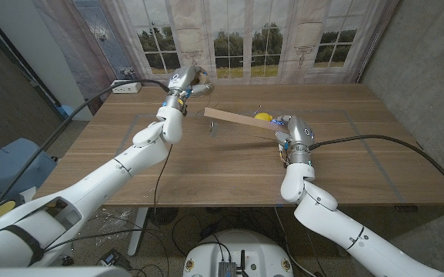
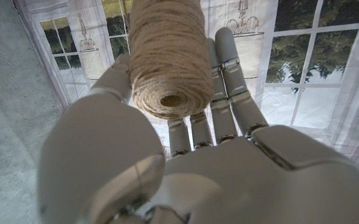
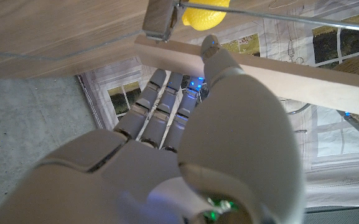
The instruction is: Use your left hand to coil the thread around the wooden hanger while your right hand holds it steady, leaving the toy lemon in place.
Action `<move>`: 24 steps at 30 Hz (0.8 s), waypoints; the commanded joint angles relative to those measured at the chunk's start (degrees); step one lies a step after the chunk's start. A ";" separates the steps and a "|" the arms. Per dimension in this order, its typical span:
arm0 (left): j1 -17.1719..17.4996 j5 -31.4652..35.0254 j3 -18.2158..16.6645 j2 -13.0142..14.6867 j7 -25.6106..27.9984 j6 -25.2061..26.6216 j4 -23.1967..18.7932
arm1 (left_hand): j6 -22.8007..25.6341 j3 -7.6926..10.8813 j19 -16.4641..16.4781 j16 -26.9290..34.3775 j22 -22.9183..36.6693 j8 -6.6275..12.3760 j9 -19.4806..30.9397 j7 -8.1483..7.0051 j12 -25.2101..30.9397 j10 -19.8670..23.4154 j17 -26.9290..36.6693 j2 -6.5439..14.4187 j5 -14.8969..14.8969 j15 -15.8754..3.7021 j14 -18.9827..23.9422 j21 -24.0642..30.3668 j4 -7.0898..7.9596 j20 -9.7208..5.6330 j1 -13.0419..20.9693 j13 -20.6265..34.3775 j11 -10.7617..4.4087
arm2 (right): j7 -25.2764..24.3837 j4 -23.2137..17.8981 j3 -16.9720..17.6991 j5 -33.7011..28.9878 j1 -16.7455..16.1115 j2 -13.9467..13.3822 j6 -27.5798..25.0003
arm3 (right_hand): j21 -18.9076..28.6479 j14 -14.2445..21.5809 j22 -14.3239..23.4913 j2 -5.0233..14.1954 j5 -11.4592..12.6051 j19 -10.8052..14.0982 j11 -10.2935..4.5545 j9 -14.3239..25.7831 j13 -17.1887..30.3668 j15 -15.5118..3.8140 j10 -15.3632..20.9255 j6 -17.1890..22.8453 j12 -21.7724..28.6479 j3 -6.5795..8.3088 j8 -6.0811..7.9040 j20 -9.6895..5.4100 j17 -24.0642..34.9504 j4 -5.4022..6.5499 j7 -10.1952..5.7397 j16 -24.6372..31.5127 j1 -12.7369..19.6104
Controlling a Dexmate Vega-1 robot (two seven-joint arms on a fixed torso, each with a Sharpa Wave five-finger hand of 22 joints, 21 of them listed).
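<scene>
- Left hand (image 1: 185, 79) is up over the far left part of the counter (image 1: 206, 169), fingers (image 2: 229, 74) wrapped round a spool of thread (image 2: 167, 56); we judge the grip firm, spool end facing the wrist.
- No loose strand shows between spool and hanger, so we cannot tell whether any turns are on yet.
- We should bring the spool across to the hanger's free left end and circle it close to the wood, keeping the line taut so the coils sit side by side.
- Hanger (image 1: 241, 120) sits mid-counter, its bar tilted, the left end raised off the wood.
- Right hand (image 1: 285, 135) grips the bar's right end; in the right wrist view the thumb (image 3: 219, 59) presses on one face, the other fingers curl behind it. We want that hold unmoving and clear of the winding zone.
- Toy lemon (image 1: 264, 117) lies just behind the hanger near the right hand; we keep the loops away from it.
</scene>
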 commanded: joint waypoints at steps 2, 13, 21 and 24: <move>-1.68 1.59 -0.20 -1.09 0.96 -5.70 -0.48 | 0.22 0.62 2.16 -0.12 -0.06 0.48 0.30 -0.41 0.32 7.00 10.02 12.74 0.00 -17.92 11.63 0.52 0.40 -8.01 13.11 13.04 -7.33 | -1.11 4.35 -0.36 -0.37 1.81 2.32 2.54 | 0.42 0.57 0.25 4.09 0.17 -0.09 -1.50 0.14 5.66 -9.66 5.29 1.76 4.75 0.13 0.24 0.15 0.18 0.20 1.67 -0.31 3.61; 1.10 4.03 -2.76 0.78 0.40 -4.78 -6.84 | 0.32 0.71 1.92 -0.58 -0.36 0.31 0.54 -0.49 0.12 7.14 10.16 12.63 0.01 -17.94 11.85 1.44 0.50 -8.21 12.83 13.23 -7.59 | -3.47 8.60 0.18 0.66 2.53 4.25 3.60 | 0.74 0.95 0.27 4.15 0.18 0.04 -1.47 0.14 5.70 -9.63 5.62 1.99 5.05 -0.08 0.29 0.19 0.53 0.23 1.92 -0.27 3.69; 1.46 5.46 -3.09 0.82 0.06 -6.10 -8.02 | 0.38 0.82 1.75 -0.88 -0.60 0.15 0.66 -0.49 -0.03 7.35 10.29 12.58 0.03 -17.97 11.93 2.05 0.47 -8.33 12.73 13.27 -7.55 | -3.93 10.00 -2.64 -2.27 4.53 5.03 1.69 | 0.92 1.13 0.29 4.16 0.20 0.08 -1.49 0.14 5.73 -9.62 5.65 1.95 5.16 -0.18 0.25 0.23 0.71 0.21 1.92 -0.28 3.80; 1.23 5.87 -2.97 0.46 0.37 -7.34 -7.99 | 0.49 0.85 1.76 -0.98 -0.68 0.15 0.71 -0.50 -0.07 7.31 10.33 12.56 0.03 -17.96 11.92 2.24 0.47 -8.41 12.69 13.36 -7.66 | -3.96 10.37 -3.73 -3.38 5.27 5.28 1.35 | 0.99 1.17 0.29 4.14 0.21 0.10 -1.51 0.14 5.74 -9.63 5.60 2.00 5.17 -0.21 0.26 0.25 0.77 0.18 1.85 -0.30 3.85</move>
